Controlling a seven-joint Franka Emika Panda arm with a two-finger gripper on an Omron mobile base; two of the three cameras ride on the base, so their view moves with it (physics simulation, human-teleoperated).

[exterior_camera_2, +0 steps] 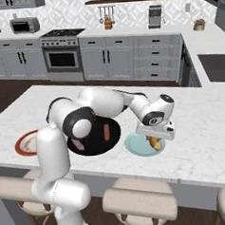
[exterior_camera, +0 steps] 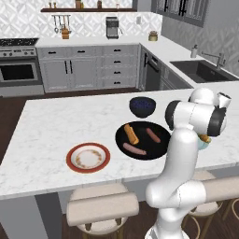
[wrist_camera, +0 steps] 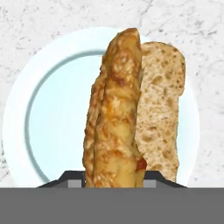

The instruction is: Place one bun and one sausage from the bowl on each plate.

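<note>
My gripper [wrist_camera: 113, 180] is shut on a golden-orange bun [wrist_camera: 114, 109], which runs lengthwise up the hand view right over the pale blue plate [wrist_camera: 57, 109]. From the right base view the gripper [exterior_camera_2: 155, 139] hangs low over that plate [exterior_camera_2: 136, 147], with the bun's [exterior_camera_2: 155, 144] lower end at the plate. The black bowl [exterior_camera: 161, 150] holds a second bun [exterior_camera: 131, 134] and two sausages [exterior_camera: 152, 135] [exterior_camera: 134, 149]. The cream plate with a red-orange rim [exterior_camera: 88, 157] lies left of the bowl with nothing on it.
A small deep dark-blue bowl [exterior_camera: 142, 106] stands just behind the black bowl. Stools [exterior_camera: 102, 205] line the island's near edge. My own arm [exterior_camera: 179, 154] covers most of the blue plate in the left base view.
</note>
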